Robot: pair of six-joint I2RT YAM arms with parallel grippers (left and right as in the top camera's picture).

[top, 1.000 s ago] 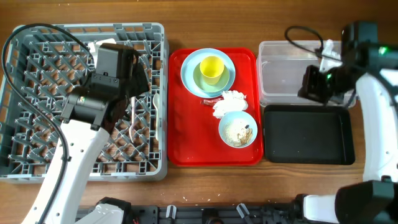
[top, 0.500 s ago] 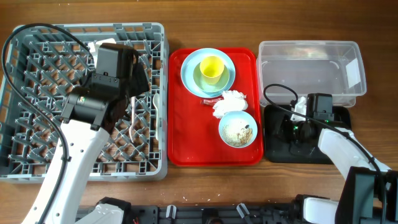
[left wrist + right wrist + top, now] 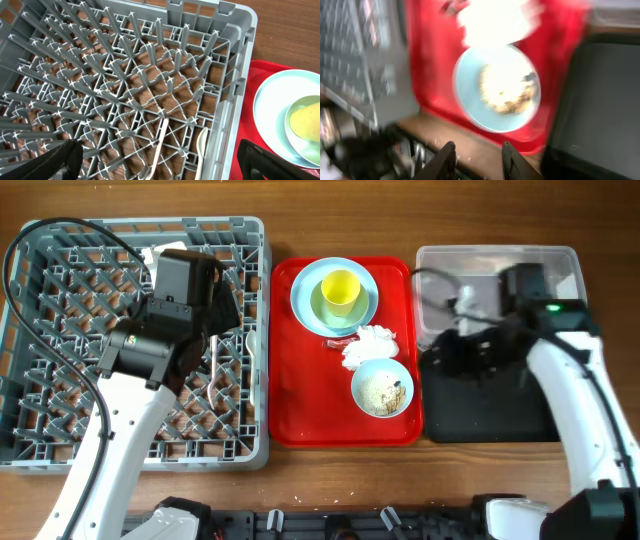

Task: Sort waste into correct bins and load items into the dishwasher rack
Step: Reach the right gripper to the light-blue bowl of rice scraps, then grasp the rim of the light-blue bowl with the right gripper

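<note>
Bowl (image 3: 495,90) ahead of right gripper (image 3: 477,151)

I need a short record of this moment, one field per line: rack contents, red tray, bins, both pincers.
rack contents: white fork and spoon, lying flat in the grey rack near the wall beside the red tray
red tray: plate with yellow cup on it; napkin; bowl with food scraps
bins: clear tub and black tray, right of the red tray
left pincer: open, above the rack
right pincer: open, empty; its view is blurred
</note>
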